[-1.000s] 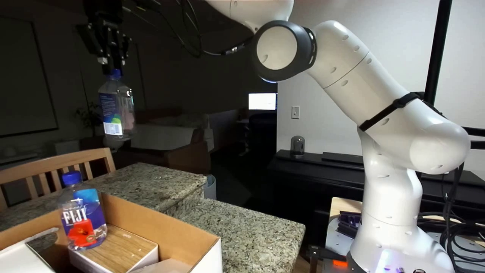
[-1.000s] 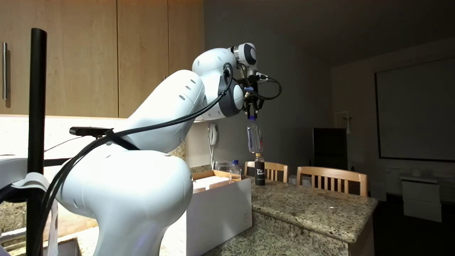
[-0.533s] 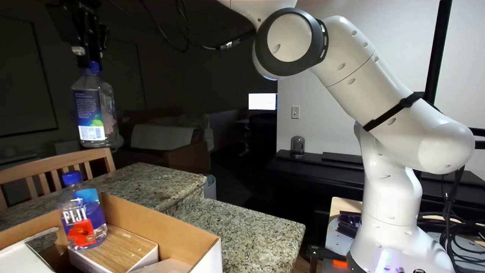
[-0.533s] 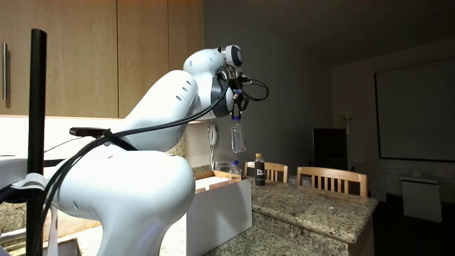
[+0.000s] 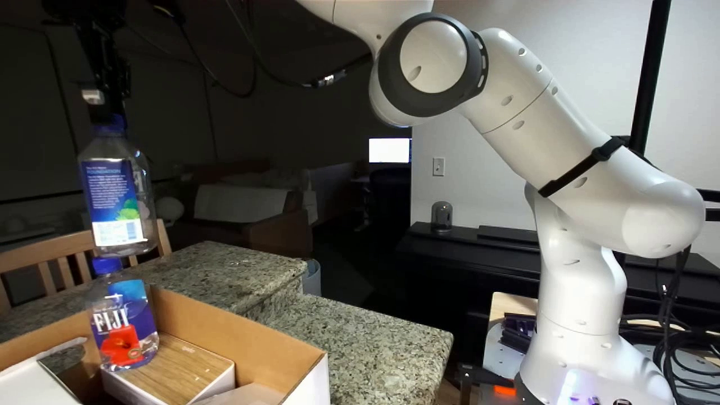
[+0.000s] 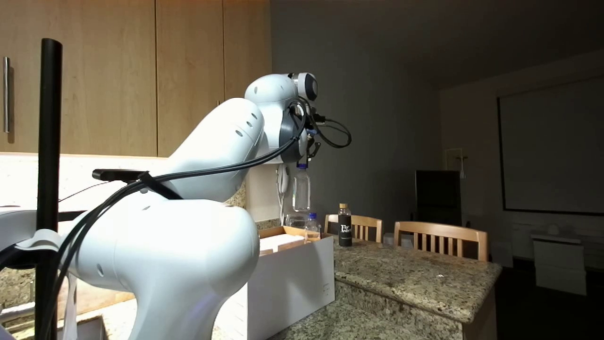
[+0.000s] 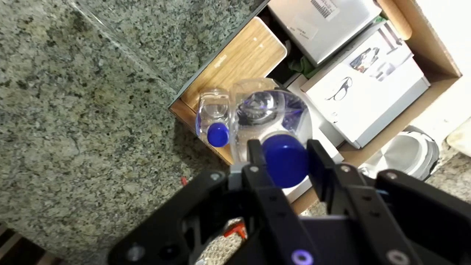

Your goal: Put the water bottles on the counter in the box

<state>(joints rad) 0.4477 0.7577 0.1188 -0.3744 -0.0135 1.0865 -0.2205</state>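
Note:
My gripper (image 5: 109, 115) is shut on the blue cap of a clear water bottle (image 5: 115, 197), which hangs upright above the box; this held bottle also shows in an exterior view (image 6: 301, 191) and in the wrist view (image 7: 272, 114), with the gripper (image 7: 283, 152) fingers on both sides of its cap. The box (image 5: 242, 332), tan inside and white outside, stands on the granite counter (image 5: 360, 349). Another water bottle (image 5: 124, 326) stands in a corner of the box, slightly tilted, and shows in the wrist view (image 7: 215, 114) beside the held one.
Inside the box lie a wood-topped package (image 5: 174, 371), a white box with printed glasses (image 7: 368, 81) and a silver box (image 7: 323, 25). A dark bottle with a wooden cap (image 6: 345, 226) stands on the raised counter (image 6: 415, 274). Wooden chairs (image 6: 439, 229) stand behind it.
My gripper has carried the held bottle leftward in both exterior views, then lower, over the box. The bottle in the box has not moved.

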